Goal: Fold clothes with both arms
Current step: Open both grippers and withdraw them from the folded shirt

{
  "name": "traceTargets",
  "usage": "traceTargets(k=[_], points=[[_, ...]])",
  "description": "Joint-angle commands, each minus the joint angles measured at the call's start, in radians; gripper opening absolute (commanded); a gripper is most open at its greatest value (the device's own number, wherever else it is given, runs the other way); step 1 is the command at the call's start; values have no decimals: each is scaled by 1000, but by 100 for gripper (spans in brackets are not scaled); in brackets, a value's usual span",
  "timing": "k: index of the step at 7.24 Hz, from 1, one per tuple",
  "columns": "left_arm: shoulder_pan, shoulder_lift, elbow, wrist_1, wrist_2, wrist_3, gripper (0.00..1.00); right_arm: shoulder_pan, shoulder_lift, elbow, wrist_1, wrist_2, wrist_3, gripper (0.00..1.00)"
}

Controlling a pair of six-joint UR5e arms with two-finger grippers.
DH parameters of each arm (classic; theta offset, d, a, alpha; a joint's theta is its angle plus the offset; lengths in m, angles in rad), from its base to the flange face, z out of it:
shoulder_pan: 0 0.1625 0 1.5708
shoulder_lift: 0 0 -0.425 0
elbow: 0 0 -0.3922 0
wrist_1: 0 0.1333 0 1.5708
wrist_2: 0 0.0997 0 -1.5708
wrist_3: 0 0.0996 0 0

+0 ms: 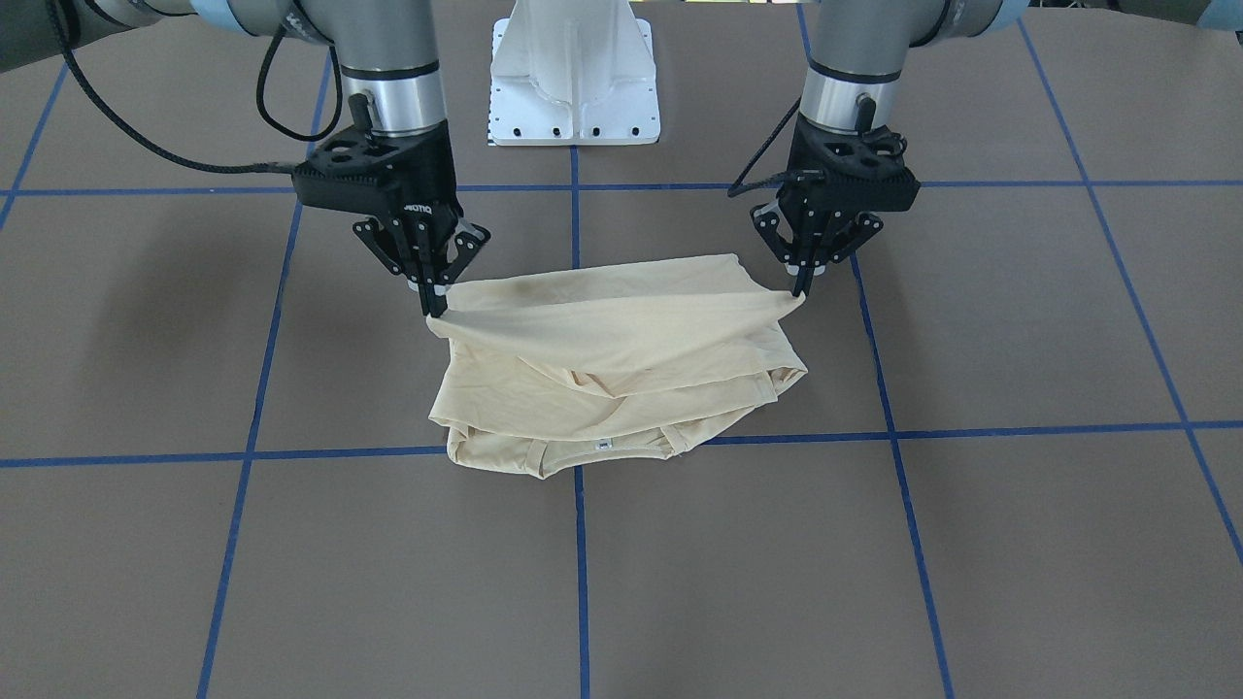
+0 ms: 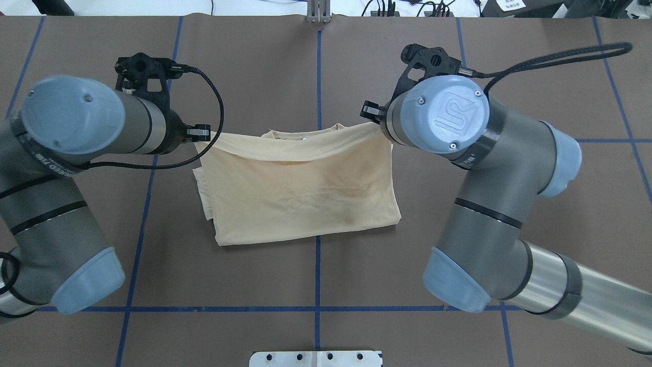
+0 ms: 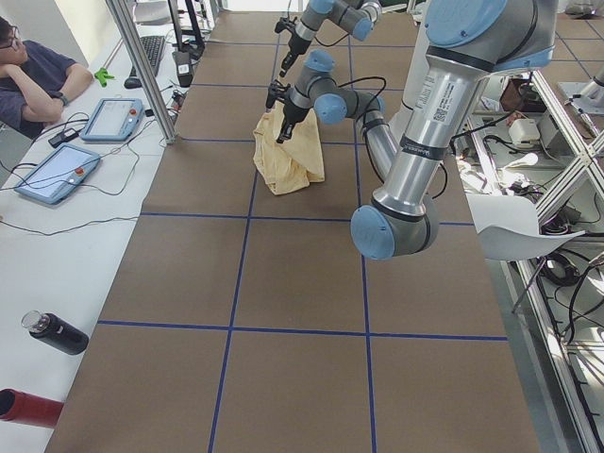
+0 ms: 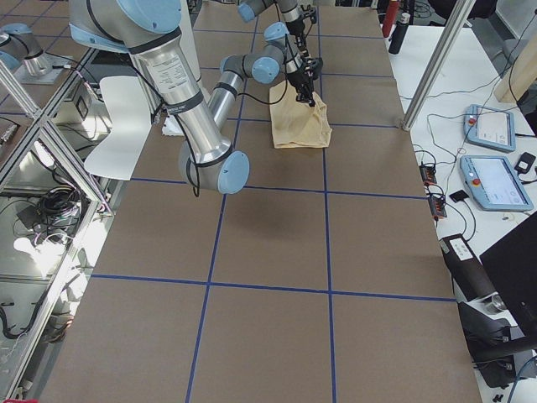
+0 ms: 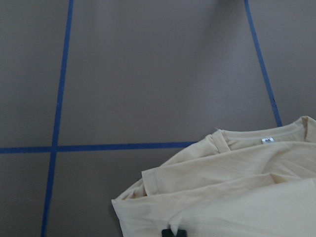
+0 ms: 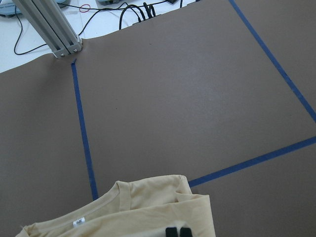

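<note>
Cream-yellow cloth, the shirt (image 1: 621, 359), is drawn taut between the two grippers. The right gripper (image 1: 436, 309) has its fingers pressed together on one corner of the raised edge. The left gripper (image 1: 799, 289) pinches the opposite corner in the same way, its fingers closed on the fabric. Both point down at a slant, with their tips level with each other.

From that held edge the cloth sags in a shallow fold. The rest of the shirt lies bunched in layers on the brown table (image 1: 971, 544), below the fingertips and mostly on the side toward the robot's base.

The neckline is the part lying farthest out from both grippers. A small white neck label (image 1: 603, 445) sits there, roughly midway between them. In the left wrist view the label (image 5: 267, 140) is ahead of the fingertips and off to their right. In the right wrist view it (image 6: 77, 223) is ahead and to the left. Its print is too small to read.

The right gripper's black body carries white lettering (image 1: 418, 207) that looks like "ROBOTIQ". The light-blue cap (image 2: 443, 113) above the right gripper bears a raised "UR" mark. Blue tape lines (image 1: 581, 563) cross the table under the shirt.
</note>
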Motion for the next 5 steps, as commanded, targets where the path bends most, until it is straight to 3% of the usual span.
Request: traceTargets(k=[1, 2, 5], points=[[-3, -13, 201, -169, 20, 6, 0, 17, 70, -238, 186, -4, 6, 0], [-1, -14, 267, -233, 20, 6, 0, 24, 99, -336, 231, -4, -5, 0], [21, -19, 381, -339, 20, 6, 0, 31, 98, -409, 259, 1, -17, 0]])
